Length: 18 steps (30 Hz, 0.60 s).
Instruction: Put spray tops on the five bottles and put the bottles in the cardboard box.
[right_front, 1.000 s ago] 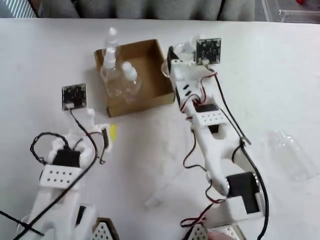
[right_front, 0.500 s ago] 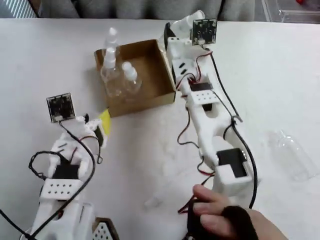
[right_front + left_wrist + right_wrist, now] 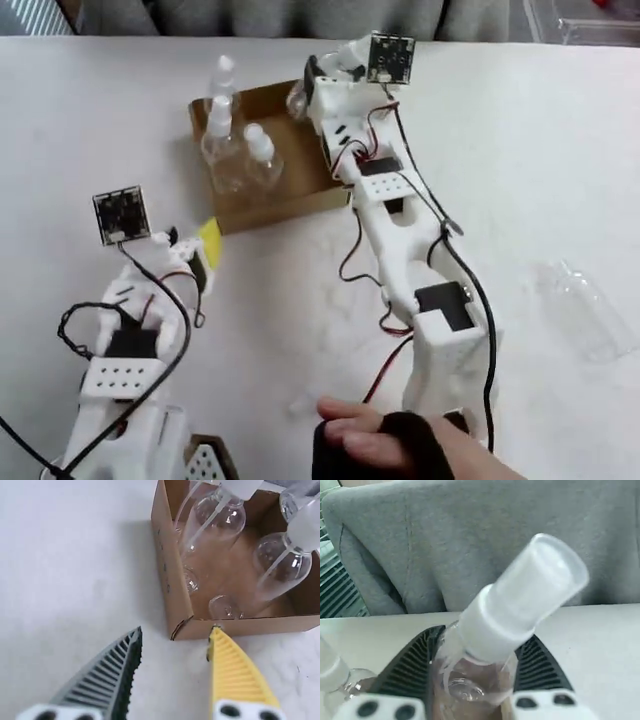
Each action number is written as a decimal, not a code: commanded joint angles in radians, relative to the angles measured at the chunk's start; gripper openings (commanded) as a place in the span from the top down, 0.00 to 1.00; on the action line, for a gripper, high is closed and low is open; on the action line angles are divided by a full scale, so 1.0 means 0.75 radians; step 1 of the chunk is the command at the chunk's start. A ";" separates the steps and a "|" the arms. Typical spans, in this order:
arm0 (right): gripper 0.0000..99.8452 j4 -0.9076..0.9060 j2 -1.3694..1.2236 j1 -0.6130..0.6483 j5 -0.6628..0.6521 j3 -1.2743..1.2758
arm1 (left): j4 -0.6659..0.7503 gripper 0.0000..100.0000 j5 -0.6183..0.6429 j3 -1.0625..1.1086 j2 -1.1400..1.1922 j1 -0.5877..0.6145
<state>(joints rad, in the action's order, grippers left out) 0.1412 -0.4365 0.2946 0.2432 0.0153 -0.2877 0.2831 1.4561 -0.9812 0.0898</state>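
Note:
The cardboard box [image 3: 283, 207] sits at the table's back centre with three clear bottles [image 3: 232, 152] in it, each with a white spray top. My right gripper [image 3: 306, 88] hangs over the box's far right corner, shut on another clear bottle [image 3: 470, 675] with its spray top [image 3: 520, 600] on. My left gripper [image 3: 205, 252] is open near the box's front left corner. In the left wrist view its grey and yellow fingers [image 3: 235, 670] frame that corner of the box [image 3: 166, 575], with the bottles [image 3: 216, 521] standing inside.
One clear bottle [image 3: 587, 312] lies on the table at the far right. A small clear piece [image 3: 303, 405] lies near the front. A person's hand [image 3: 365, 440] with a dark wristband rests at the right arm's base. Grey fabric [image 3: 470, 540] hangs beyond the table's far edge.
The right arm has swung left with its bottle, from beside the box's right wall to over its far right corner. A hand came in at that arm's base. The left arm drew back slightly.

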 commanded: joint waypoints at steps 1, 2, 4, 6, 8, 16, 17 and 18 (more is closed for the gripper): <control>0.98 -0.015 0.028 0.028 0.023 -0.086 | 0.047 0.79 0.008 -0.010 -0.036 0.015; 0.98 -0.013 0.024 0.030 0.018 -0.086 | 0.047 0.79 0.008 -0.010 -0.036 0.015; 0.98 -0.015 0.019 0.032 0.016 -0.084 | 0.047 0.79 0.008 -0.010 -0.036 0.015; 0.98 -0.015 0.017 0.032 0.012 -0.084 | 0.047 0.79 0.008 -0.010 -0.036 0.015; 0.98 -0.015 0.015 0.032 -0.055 -0.080 | 0.047 0.79 0.008 -0.010 -0.036 0.015; 0.98 -0.013 0.015 0.052 -0.248 -0.053 | 0.047 0.79 0.008 -0.010 -0.036 0.015; 0.98 -0.013 0.015 0.052 -0.254 -0.053 | 0.047 0.79 0.008 -0.008 -0.036 0.015; 0.98 -0.013 0.013 0.052 -0.256 -0.053 | 0.047 0.79 0.008 -0.008 -0.036 0.015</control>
<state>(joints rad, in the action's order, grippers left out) 0.1335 -0.4365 0.3191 0.0713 0.0153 -0.2877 0.2831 1.4561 -0.9812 0.0898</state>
